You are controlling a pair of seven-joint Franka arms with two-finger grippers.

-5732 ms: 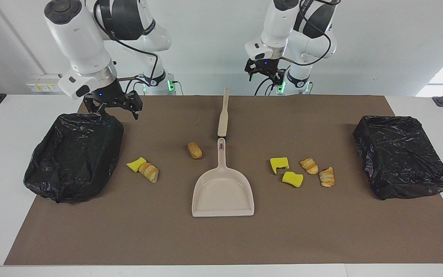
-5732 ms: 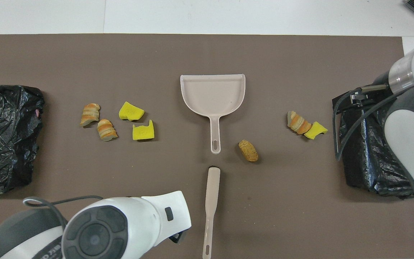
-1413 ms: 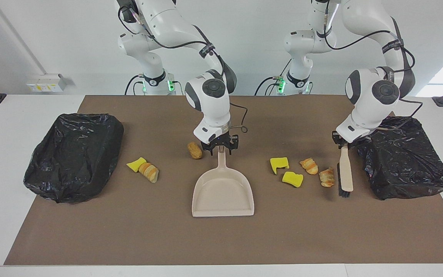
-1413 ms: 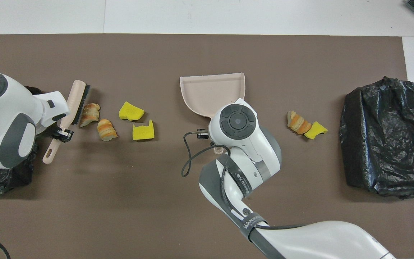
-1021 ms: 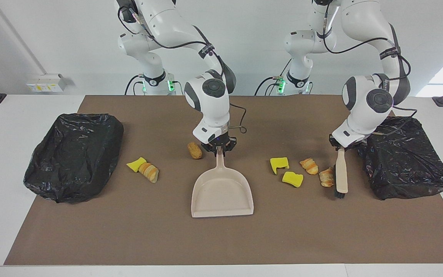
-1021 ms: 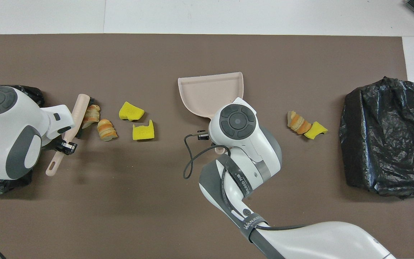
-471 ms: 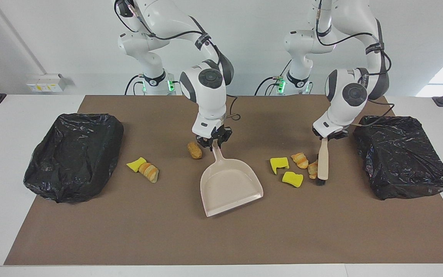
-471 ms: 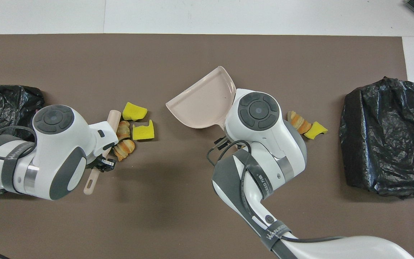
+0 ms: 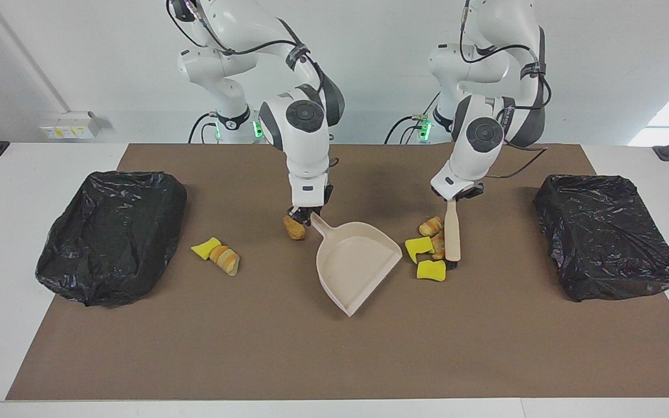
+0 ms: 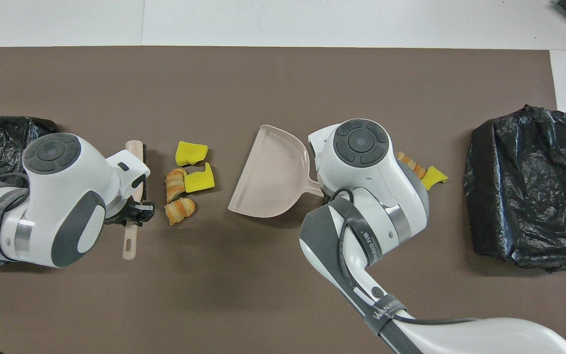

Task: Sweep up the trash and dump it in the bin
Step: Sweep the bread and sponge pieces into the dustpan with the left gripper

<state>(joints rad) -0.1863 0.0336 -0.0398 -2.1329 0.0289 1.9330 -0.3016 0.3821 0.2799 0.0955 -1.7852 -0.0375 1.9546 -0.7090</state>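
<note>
My right gripper (image 9: 305,216) is shut on the handle of the beige dustpan (image 9: 358,264), whose open mouth faces the left arm's end of the table. My left gripper (image 9: 453,199) is shut on the handle of a beige brush (image 9: 452,232), bristles down on the mat. Between brush and pan lies a pile of trash: two croissants (image 10: 175,179) (image 10: 180,210) and two yellow sponge chunks (image 10: 190,153) (image 10: 199,180). A bread roll (image 9: 294,228) lies just beside the right gripper. Another croissant (image 9: 225,259) and sponge chunk (image 9: 205,248) lie toward the right arm's end.
Two bins lined with black bags stand on the brown mat (image 9: 253,348): one bin (image 9: 114,232) at the right arm's end, the other bin (image 9: 607,232) at the left arm's end. In the overhead view the right arm hides the bread roll.
The left gripper has swept the brush toward the dustpan, bunching the croissants against the sponges. The right gripper has swung the dustpan round so its mouth faces the pile.
</note>
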